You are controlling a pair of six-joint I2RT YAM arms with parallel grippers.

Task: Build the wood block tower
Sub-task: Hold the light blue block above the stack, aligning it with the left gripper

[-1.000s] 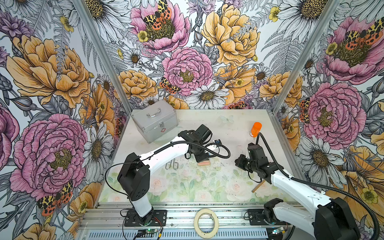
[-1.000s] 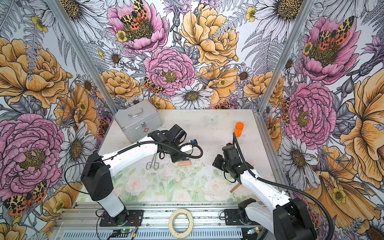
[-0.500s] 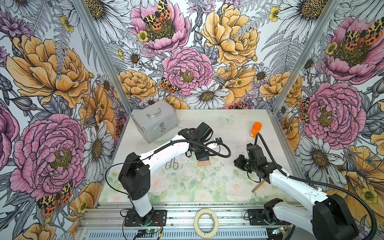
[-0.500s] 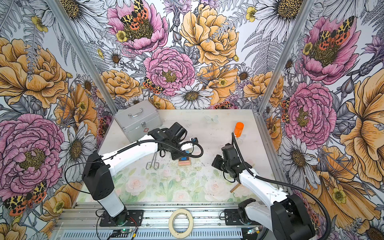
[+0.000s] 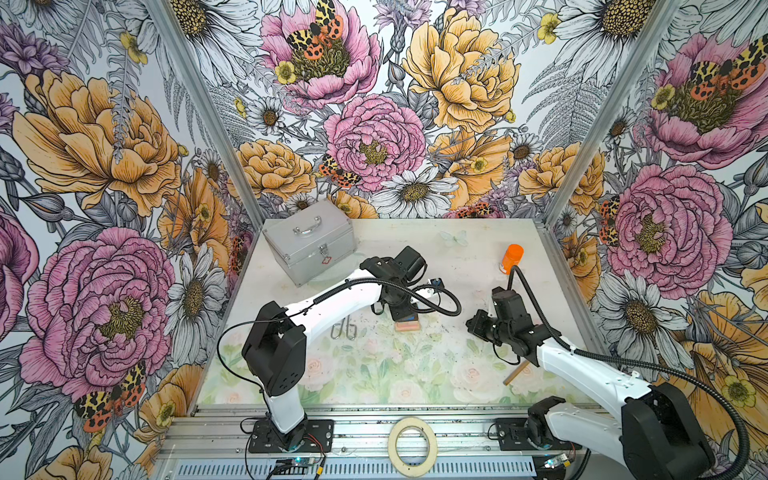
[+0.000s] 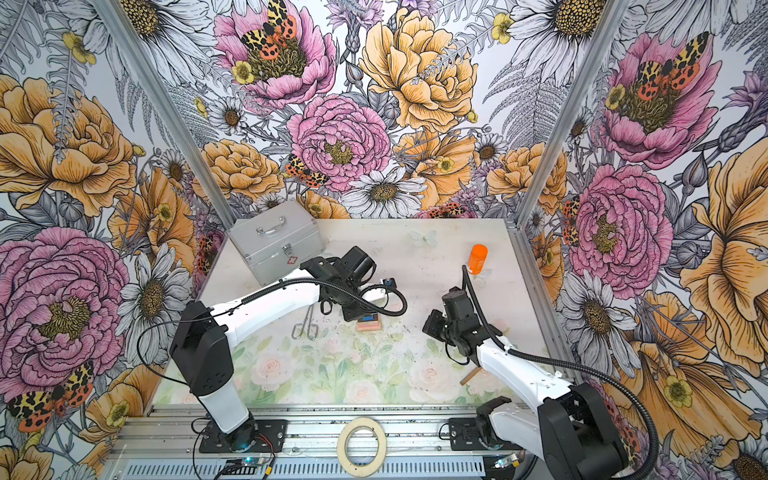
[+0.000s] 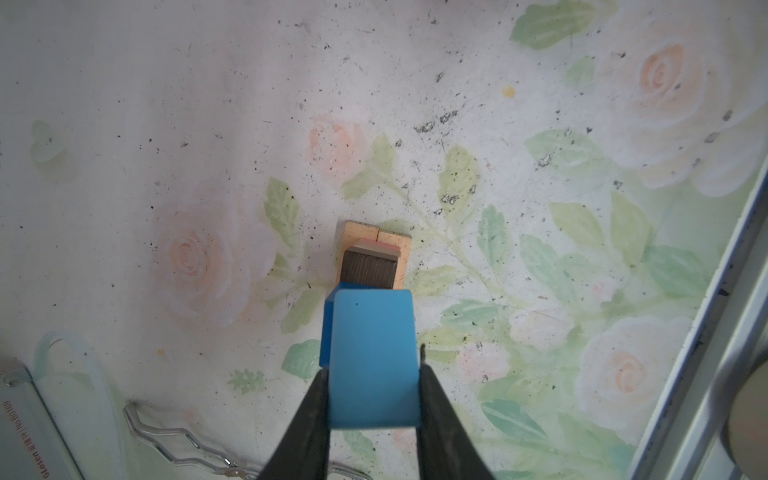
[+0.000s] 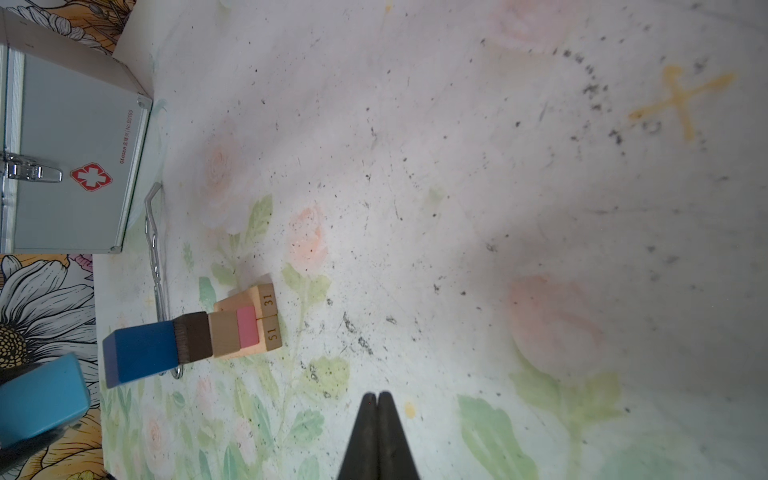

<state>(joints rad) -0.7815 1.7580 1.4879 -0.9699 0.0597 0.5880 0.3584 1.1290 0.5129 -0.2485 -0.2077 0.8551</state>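
Blue cube (image 7: 372, 353) clamped in left gripper (image 7: 372, 372), above tower (image 7: 368, 270).

The wood block tower (image 8: 232, 328) layers tan bars stamped 31 and 51, pink, tan, dark brown, blue. At its 10 o'clock, the silver case (image 5: 309, 247) bears a red-and-white cross; at 2 o'clock, an orange bottle (image 5: 512, 257), with a white label low on its side.

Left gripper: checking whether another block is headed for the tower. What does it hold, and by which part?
The left gripper holds a blue cube, its fingers pressed on two opposite side faces. The right gripper is shut and empty.
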